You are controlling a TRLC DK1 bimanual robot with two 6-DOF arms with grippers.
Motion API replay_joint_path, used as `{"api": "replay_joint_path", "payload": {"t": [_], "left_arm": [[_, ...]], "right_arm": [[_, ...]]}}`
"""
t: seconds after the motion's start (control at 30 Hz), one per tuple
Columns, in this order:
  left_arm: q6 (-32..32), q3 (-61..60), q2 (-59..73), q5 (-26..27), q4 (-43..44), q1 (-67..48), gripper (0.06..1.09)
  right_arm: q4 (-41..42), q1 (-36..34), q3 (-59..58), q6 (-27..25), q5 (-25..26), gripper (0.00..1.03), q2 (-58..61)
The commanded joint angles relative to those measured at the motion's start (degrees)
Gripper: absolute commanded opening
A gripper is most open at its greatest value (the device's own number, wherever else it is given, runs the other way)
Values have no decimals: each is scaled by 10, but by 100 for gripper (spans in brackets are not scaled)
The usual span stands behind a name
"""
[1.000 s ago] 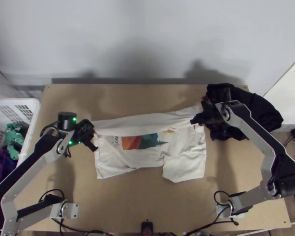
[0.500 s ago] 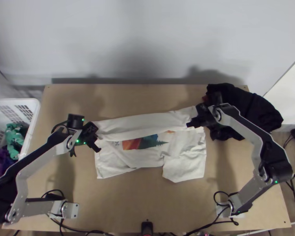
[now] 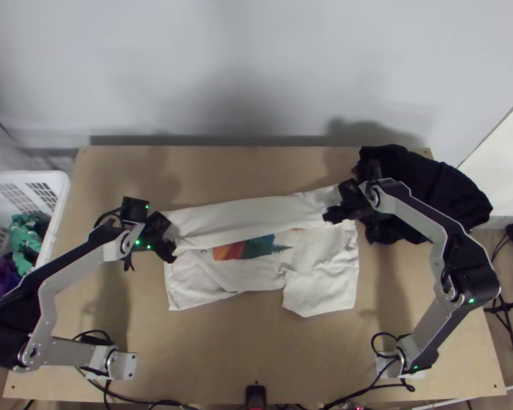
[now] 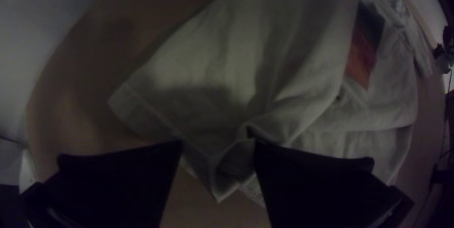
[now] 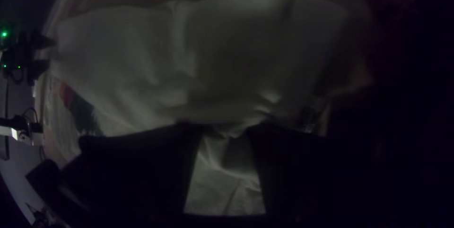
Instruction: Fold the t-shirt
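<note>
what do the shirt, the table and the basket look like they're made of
Shirt: soft matte knit, probably cotton, judging by its limp folds and small creases.
Table: likely wood or wood board, smooth and dull, going by its even pale-brown top.
Basket: seemingly molded plastic, white, given its thin rim and slotted walls.

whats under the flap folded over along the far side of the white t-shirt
The t-shirt's front runs in under the flap, its colorful print showing beside the flap's edge. The flap hides how far the print extends and how the cloth beneath lies.
</note>
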Motion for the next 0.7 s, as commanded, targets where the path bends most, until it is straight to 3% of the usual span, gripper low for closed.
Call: {"api": "replay_joint_path", "payload": {"t": [0.0, 0.03, 0.13, 0.37, 0.47, 0.67], "left_arm": [[-11, 1, -39, 1, -19, 5, 105], [-13, 3, -57, 1, -29, 8, 105], [-14, 9, -118, 2, -61, 11, 105], [-9, 23, -238, 11, -167, 7, 105], [30, 1, -273, 27, -226, -1, 105], [50, -37, -340, 32, -316, -166, 104]], "right_arm": [[-74, 5, 12, -33, 0, 92, -19], [-84, 6, 12, -43, 0, 99, -32], [-92, 4, -2, -78, 1, 99, -80], [-123, -2, -35, -90, 1, 99, -182], [-142, 7, -60, -88, 1, 99, -224], [-180, 55, -145, -97, 5, 99, -313]]}}
